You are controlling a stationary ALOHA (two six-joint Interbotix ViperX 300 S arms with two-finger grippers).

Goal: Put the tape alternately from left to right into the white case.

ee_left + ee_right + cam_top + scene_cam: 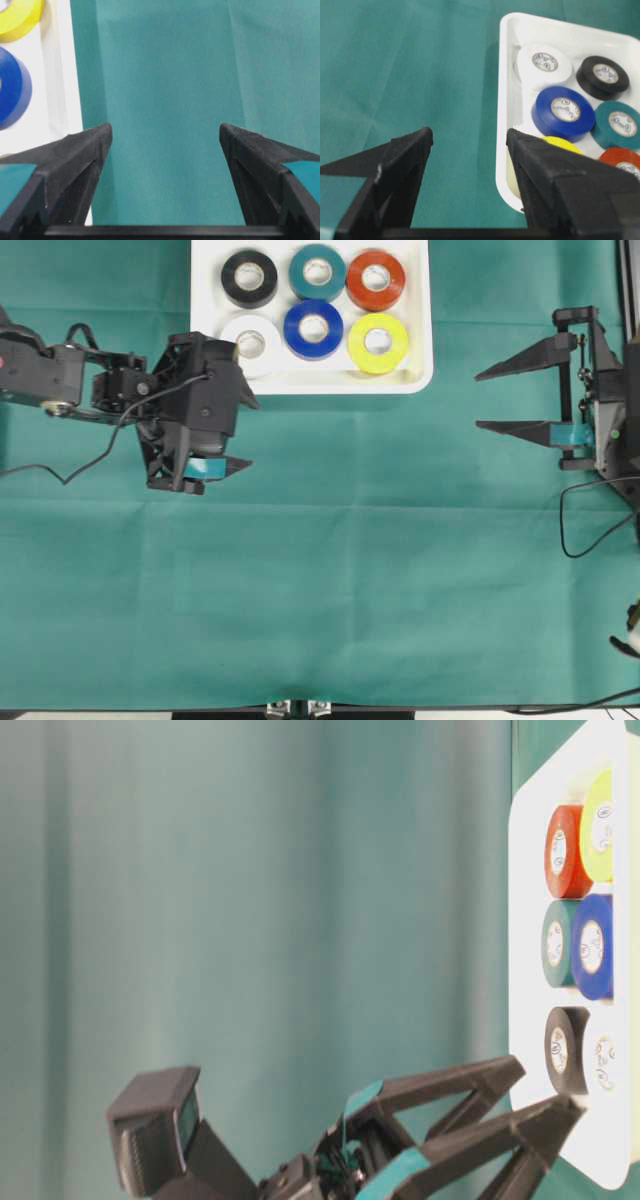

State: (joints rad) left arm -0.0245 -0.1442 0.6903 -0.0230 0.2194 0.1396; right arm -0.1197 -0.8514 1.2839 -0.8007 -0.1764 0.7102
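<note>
The white case (300, 388) sits at the table's far edge and holds all six rolls of tape. Black (249, 278), teal (317, 271) and orange-red (375, 280) lie in the back row. White (250, 342), blue (313, 328) and yellow (378, 342) lie in the front row. My left gripper (253, 433) is open and empty over the cloth, just off the case's near left corner (55, 75). My right gripper (478, 400) hangs open and empty to the right of the case (501, 100), apart from it.
Green cloth (330, 580) covers the whole table. Black cables (70, 475) trail from the left arm and beside the right arm (585, 540).
</note>
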